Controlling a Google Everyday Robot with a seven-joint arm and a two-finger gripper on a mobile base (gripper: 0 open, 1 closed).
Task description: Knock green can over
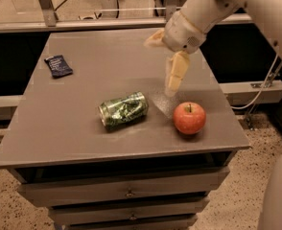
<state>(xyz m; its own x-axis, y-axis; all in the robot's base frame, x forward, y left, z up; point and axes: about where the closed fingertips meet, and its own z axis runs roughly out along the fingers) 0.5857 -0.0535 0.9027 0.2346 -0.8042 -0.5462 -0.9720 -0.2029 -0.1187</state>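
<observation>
A grey surface (59, 128) with drawers below, seen from above and in front. The green can (124, 110) lies on its side near the middle front of the surface, its length running roughly left to right and its body dented. A red apple (189, 118) sits near it on the right, not touching it. A small dark packet (58, 65) lies well apart at the back left.

The robot's arm reaches in from the upper right. Its tool (160, 66) hangs above the surface behind the can and apple. Its two pale fingers (176, 73) are spread wide apart and grip nothing, one pointing down and the other out to the left. The lower fingertip hovers just behind the apple, clear of the can.

To my eye the knock is done, so what remains is a clean retreat. The tool should lift straight up before swinging away, so the lower finger neither nudges the apple nor sets the can rolling toward the front edge.
</observation>
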